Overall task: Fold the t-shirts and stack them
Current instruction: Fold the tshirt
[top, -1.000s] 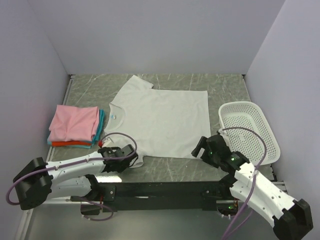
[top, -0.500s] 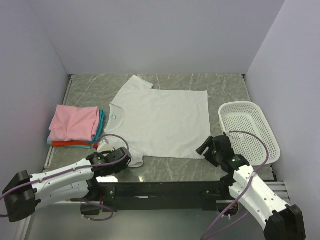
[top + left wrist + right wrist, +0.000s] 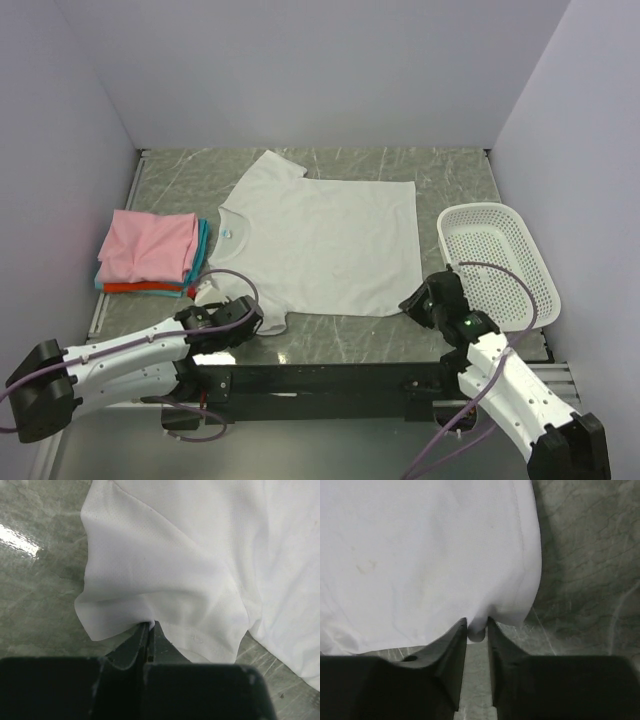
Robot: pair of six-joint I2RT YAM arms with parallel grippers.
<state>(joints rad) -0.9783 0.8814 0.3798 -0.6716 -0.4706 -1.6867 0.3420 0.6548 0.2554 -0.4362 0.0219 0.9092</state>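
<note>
A white t-shirt (image 3: 325, 240) lies spread flat on the marble table, neck to the left, with a small blue label at the collar. My left gripper (image 3: 262, 318) is shut on the edge of its near sleeve (image 3: 150, 626); the cloth (image 3: 200, 555) bunches up at the fingertips. My right gripper (image 3: 408, 303) is at the near right hem corner. In the right wrist view its jaws (image 3: 477, 627) pinch a small fold of the white cloth (image 3: 420, 555). At the left sit folded t-shirts: pink (image 3: 150, 248) on top, teal (image 3: 203, 250) and orange-red (image 3: 140, 288) beneath.
A white perforated basket (image 3: 500, 265) stands at the right edge of the table, close beside my right arm. Walls close in the table at the back and on both sides. Bare marble (image 3: 340, 340) runs along the near edge.
The right gripper's jaws have closed from wide open onto the hem corner, after shifting slightly right. The left arm has shifted slightly while its gripper stays shut on the sleeve.
</note>
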